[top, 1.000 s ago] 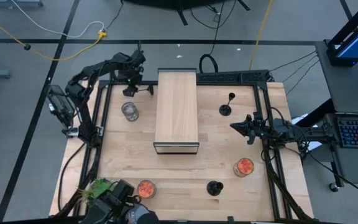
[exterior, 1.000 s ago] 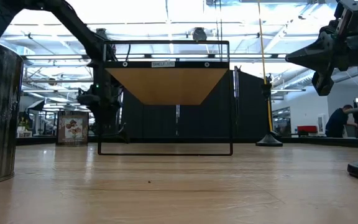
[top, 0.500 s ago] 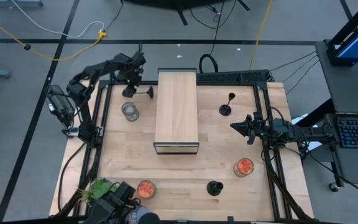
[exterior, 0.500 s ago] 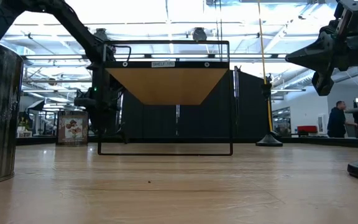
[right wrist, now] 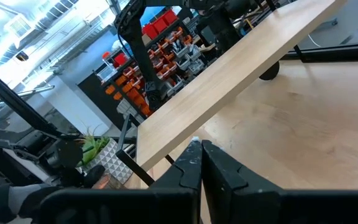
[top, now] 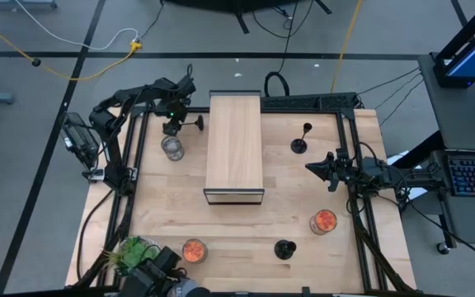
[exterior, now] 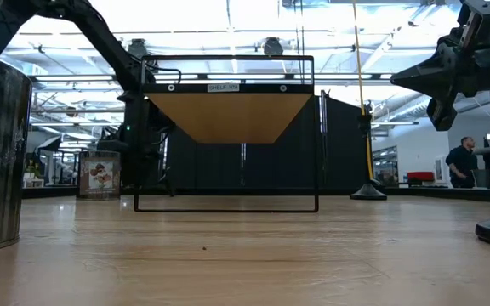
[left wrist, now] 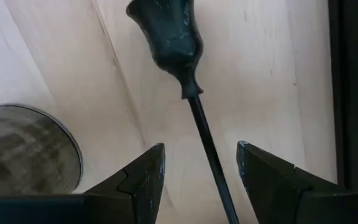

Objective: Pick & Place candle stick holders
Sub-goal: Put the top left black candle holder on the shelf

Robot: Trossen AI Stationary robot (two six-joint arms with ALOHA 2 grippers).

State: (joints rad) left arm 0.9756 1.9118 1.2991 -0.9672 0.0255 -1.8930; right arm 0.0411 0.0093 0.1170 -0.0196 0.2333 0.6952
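One black candlestick holder (top: pixel 190 122) lies by the shelf's far left corner. Its cup (left wrist: pixel 168 34) rests on the table and its thin stem (left wrist: pixel 207 146) points toward the shelf. My left gripper (top: pixel 171 120) is over its cup end, open. The fingers (left wrist: pixel 143 180) stand on either side of the stem without touching it, and the base shows beside the gripper. A second tall holder (top: pixel 301 140) stands upright on its base right of the shelf. A squat holder (top: pixel 284 247) sits near the front edge. My right gripper (top: pixel 310 167) hangs shut and empty at the right.
A long wooden shelf (top: pixel 234 148) on a black frame stands mid-table. A clear glass jar (top: pixel 171 148) stands just near of my left gripper. Two orange-filled glasses (top: pixel 324 221) (top: pixel 194 250) stand toward the front. A green plant (top: pixel 130 246) is at the front left corner.
My left gripper has moved a little toward the table's near edge, closer over the lying holder, and its fingers have stayed open.
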